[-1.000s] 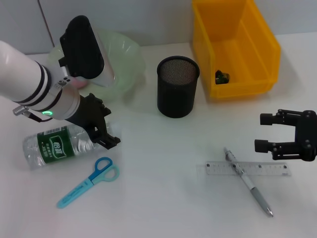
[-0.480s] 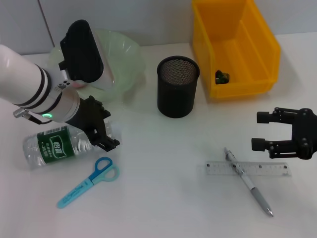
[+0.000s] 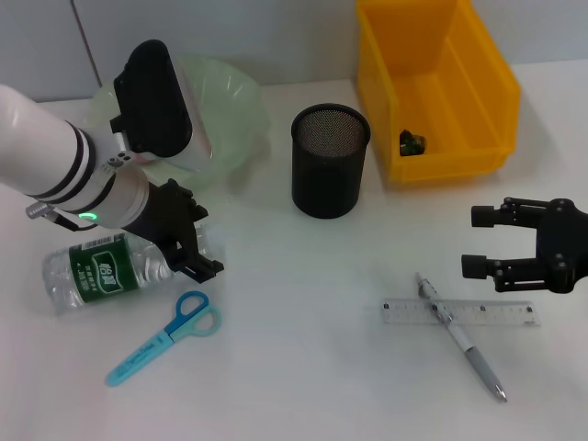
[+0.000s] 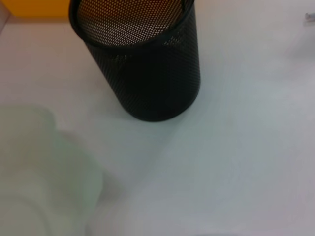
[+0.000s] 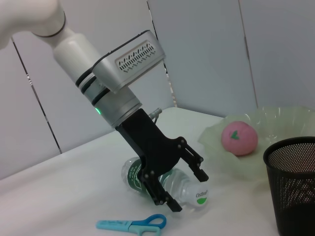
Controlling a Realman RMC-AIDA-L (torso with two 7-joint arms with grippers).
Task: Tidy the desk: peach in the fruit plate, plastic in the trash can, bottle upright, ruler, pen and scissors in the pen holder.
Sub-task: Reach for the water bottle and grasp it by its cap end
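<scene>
Left gripper (image 3: pixel 195 246): black, fingers spread wide, straddling the neck end of the lying bottle; not closed on it, nothing held.
Right gripper (image 3: pixel 479 242): black, fingers parted, empty; hovering above the tabletop just beyond the ruler and pen, near the yellow bin.
Clear plastic water bottle with green label (image 3: pixel 106 269): on its side on the white tabletop (image 3: pixel 303 367), cap end under the left gripper; not yet upright.
Pink round peach (image 5: pixel 239 138): resting in the pale green wavy-rimmed fruit plate (image 3: pixel 234 101), as seen from the right wrist view; done.
Small dark crumpled plastic scrap (image 3: pixel 411 141): lying inside the yellow rectangular plastic bin (image 3: pixel 478 110) serving as trash can; apparently done.
Blue-handled scissors (image 3: pixel 165 337): flat on the tabletop just in front of the bottle; not yet put away.
Clear flat plastic ruler (image 3: pixel 459 312): flat on the tabletop in front of the right gripper; not yet put away.
Grey and white pen (image 3: pixel 459 337): lying slantwise across the ruler, touching it; not yet put away.
Black mesh cylindrical pen holder (image 3: pixel 330 160): upright between fruit plate and bin; inside looks empty in the left wrist view.
Step in hand: probably grasping the bottle to stand it up.
Left to do: bottle upright, then ruler, pen and scissors into the pen holder.
Progress: roughly two of six items settled.
</scene>
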